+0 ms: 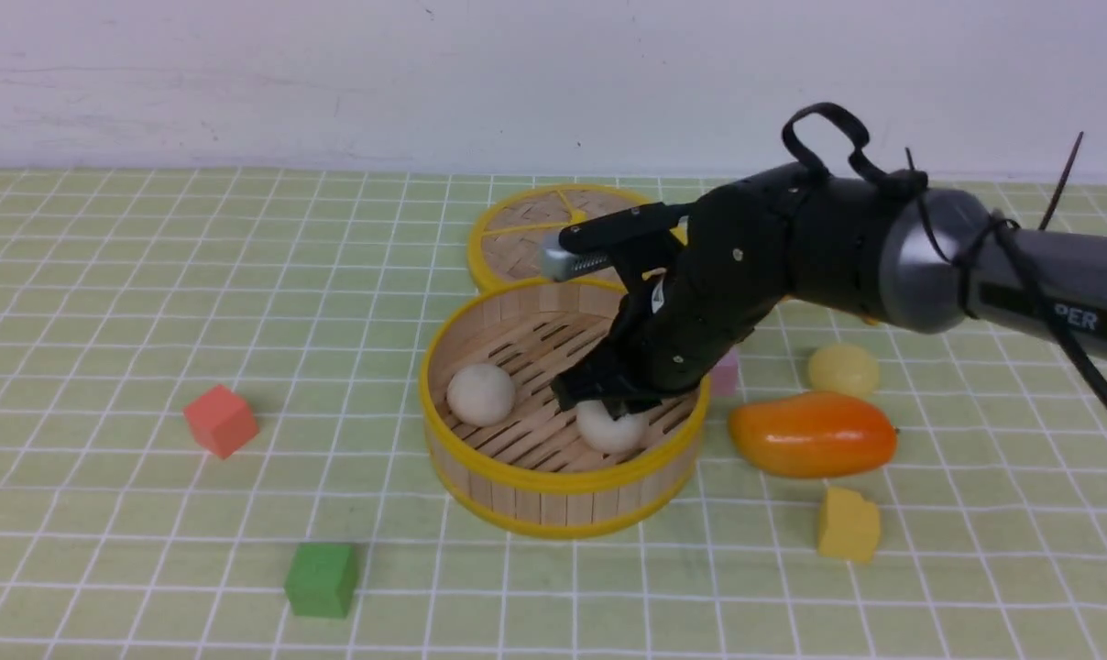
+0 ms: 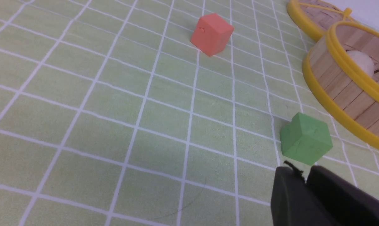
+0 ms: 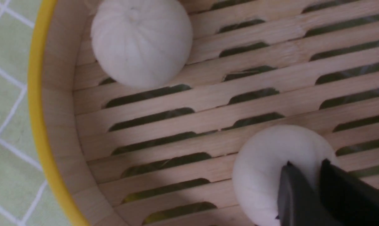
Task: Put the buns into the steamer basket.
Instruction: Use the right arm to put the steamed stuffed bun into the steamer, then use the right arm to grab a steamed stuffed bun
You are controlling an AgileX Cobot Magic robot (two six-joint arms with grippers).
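The steamer basket [image 1: 563,481] stands mid-table and holds two off-white buns. One bun [image 1: 481,394] lies at its left side. The other bun [image 1: 611,429] rests on the slatted floor at the front right, under my right gripper [image 1: 608,403]. In the right wrist view the right gripper [image 3: 305,166] has its fingertips slightly apart on top of this bun [image 3: 264,169], the other bun [image 3: 141,44] lying further off. A pale yellow round thing [image 1: 843,369] sits on the cloth right of the basket. My left gripper [image 2: 304,171] hovers over the cloth, shut and empty.
An orange mango [image 1: 812,434] and a yellow cube [image 1: 849,524] lie right of the basket, a pink cube [image 1: 724,374] against its right side. The woven lid [image 1: 540,229] lies behind it. A red cube [image 1: 221,420] and a green cube [image 1: 321,579] sit to the left.
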